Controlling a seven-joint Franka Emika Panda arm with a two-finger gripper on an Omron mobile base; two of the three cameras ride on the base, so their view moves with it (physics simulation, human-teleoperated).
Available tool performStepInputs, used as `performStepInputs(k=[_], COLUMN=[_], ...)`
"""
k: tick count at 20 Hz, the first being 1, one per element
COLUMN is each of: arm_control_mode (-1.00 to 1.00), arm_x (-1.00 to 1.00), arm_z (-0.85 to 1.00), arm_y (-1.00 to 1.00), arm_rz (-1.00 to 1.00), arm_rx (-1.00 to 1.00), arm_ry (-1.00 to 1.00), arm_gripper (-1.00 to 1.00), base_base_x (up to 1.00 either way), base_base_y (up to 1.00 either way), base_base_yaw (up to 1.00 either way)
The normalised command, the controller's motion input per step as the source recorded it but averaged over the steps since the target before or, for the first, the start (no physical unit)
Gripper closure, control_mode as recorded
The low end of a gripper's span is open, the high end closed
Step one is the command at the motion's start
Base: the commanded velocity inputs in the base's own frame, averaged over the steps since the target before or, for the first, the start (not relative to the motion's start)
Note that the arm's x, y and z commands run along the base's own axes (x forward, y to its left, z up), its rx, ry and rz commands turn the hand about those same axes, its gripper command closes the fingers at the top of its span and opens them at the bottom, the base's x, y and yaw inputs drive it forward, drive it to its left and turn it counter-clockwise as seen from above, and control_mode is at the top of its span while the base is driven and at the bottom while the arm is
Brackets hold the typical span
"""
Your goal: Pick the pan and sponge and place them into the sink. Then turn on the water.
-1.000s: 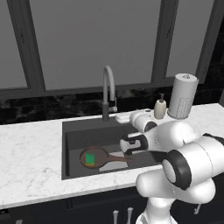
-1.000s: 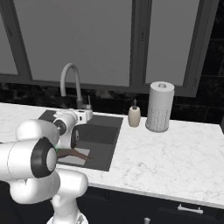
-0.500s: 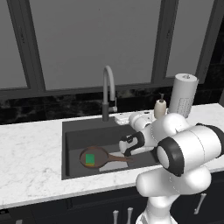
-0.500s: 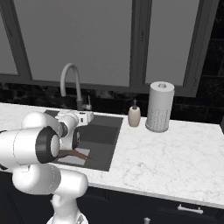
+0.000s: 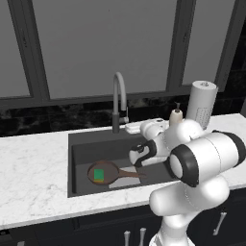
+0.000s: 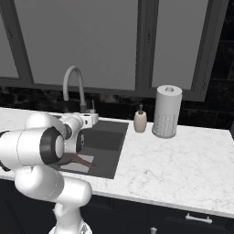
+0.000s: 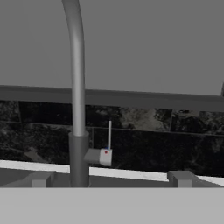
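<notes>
The reddish-brown pan [image 5: 109,171] lies on the floor of the dark sink [image 5: 91,149], its long handle [image 6: 83,161] pointing right. The green sponge [image 5: 99,174] rests inside the pan. My gripper [image 7: 111,179] is open and holds nothing. It hovers over the sink's back edge and points at the arched grey faucet [image 7: 78,109], whose thin lever [image 7: 108,139] stands upright beside the base, just ahead between the fingertips [image 7: 41,178]. In the left base view the gripper [image 5: 129,128] sits right of the faucet [image 5: 117,96] base. No water runs from the spout.
A soap dispenser [image 6: 140,121] and a tall paper towel roll [image 6: 167,112] stand on the white marble counter [image 6: 183,160] right of the sink. A dark backsplash and windows rise behind the faucet. My bulky white arm hangs over the sink's right half.
The arm's elbow has swung up and left while the hand stayed near the faucet base. The jaws remained open. Pan and sponge have not moved.
</notes>
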Motion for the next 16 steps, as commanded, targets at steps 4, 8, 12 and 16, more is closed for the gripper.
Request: performStepInputs(k=[4,8,12,16], arm_control_mode=[-1.0,-1.0,-1.0,-1.0], arm_x=[0.14,0.13,0.11,0.02], arm_z=[-0.32,-0.37,-0.36,-0.43], arm_y=[0.0,0.0,0.0,0.0], arm_rz=[0.0,0.0,0.0,0.0], arm_rx=[0.0,0.0,0.0,0.0], arm_ry=[-0.07,-0.07,-0.07,-0.09], arm_gripper=[-1.0,-1.0,-1.0,-1.0], base_base_x=[0.0,0.0,0.0,0.0], base_base_y=[0.0,0.0,0.0,0.0], base_base_yaw=[0.0,0.0,0.0,0.0])
